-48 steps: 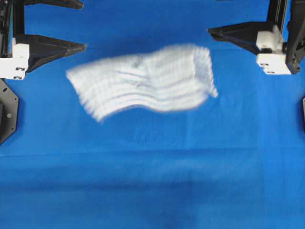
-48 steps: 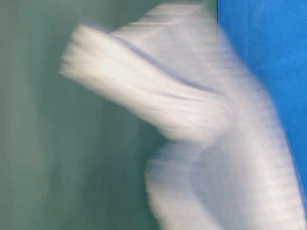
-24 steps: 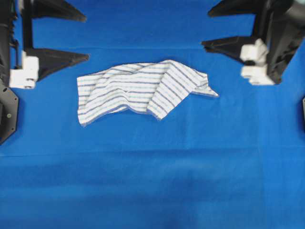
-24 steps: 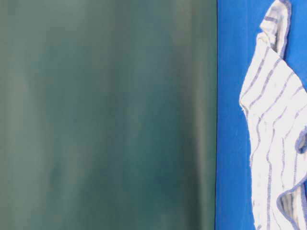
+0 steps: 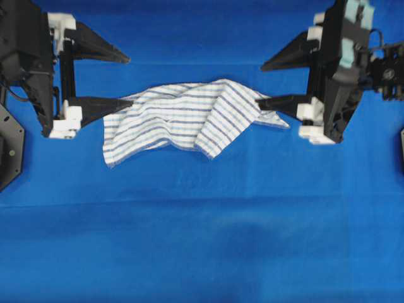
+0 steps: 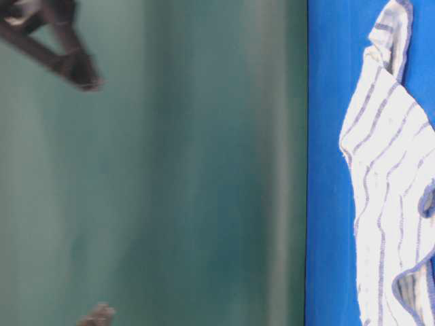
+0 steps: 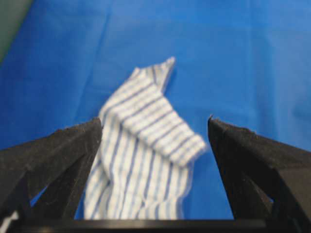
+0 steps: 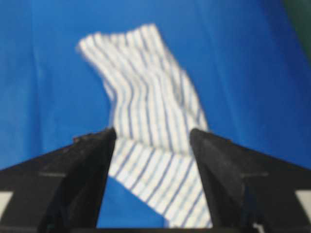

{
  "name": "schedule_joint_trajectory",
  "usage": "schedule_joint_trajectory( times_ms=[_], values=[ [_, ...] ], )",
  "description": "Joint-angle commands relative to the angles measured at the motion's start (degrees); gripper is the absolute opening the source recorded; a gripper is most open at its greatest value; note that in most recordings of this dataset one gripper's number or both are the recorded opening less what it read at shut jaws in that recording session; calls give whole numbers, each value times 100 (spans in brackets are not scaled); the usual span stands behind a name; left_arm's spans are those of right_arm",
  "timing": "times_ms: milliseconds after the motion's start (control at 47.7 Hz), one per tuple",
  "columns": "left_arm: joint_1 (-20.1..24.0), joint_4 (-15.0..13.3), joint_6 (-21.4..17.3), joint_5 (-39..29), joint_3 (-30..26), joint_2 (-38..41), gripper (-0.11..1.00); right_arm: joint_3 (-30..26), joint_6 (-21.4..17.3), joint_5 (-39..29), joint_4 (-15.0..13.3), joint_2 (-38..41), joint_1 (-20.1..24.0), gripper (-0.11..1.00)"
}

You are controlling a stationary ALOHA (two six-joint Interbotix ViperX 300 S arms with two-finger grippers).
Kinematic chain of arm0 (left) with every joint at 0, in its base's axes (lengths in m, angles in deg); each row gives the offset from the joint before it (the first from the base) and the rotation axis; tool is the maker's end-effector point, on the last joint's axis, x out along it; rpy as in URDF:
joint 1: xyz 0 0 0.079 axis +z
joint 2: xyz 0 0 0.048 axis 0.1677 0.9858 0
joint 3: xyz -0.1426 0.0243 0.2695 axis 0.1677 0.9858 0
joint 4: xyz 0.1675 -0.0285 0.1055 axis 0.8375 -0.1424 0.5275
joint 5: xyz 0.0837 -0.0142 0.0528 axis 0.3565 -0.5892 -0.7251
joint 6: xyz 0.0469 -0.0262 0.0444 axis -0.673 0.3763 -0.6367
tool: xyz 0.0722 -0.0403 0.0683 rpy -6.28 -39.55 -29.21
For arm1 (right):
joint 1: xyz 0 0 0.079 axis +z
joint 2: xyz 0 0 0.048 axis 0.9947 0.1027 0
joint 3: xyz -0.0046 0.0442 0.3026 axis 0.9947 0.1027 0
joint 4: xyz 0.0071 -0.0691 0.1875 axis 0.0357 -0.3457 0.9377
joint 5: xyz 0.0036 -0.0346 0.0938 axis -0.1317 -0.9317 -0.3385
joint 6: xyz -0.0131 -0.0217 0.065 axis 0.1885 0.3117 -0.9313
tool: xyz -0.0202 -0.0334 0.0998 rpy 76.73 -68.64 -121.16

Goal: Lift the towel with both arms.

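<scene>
The towel [image 5: 189, 120], white with blue and grey stripes, lies crumpled and partly folded over on the blue cloth. My left gripper [image 5: 130, 81] stands open at its left end, with the nearer finger over the towel's left edge. My right gripper [image 5: 259, 84] is open at the right end, its nearer finger over the towel's right corner. The left wrist view has the towel [image 7: 141, 160] between and beyond the spread fingers of the left gripper [image 7: 154, 121]. The right wrist view shows the towel [image 8: 146, 97] running out from between the open right gripper [image 8: 152, 131]. Neither holds anything.
Blue cloth [image 5: 202, 240] covers the table all around the towel. The table-level view shows the towel's edge [image 6: 387, 170], a green wall [image 6: 190, 170], and a black finger tip [image 6: 68, 58] high at the left.
The towel fell blurred through the air, landed crumpled, and has lain still since. Both arms have come inward from the far corners to the towel's two ends.
</scene>
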Motion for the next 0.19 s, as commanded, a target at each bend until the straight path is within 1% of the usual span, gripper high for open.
schedule_joint_trajectory(
  times_ms=[0,168],
  values=[
    [-9,9,-9,334,176,35,91,211,-44,334,-18,0,-70,64],
    [-9,9,-9,879,642,246,91,703,-123,923,-9,193,-220,64]
  ],
)
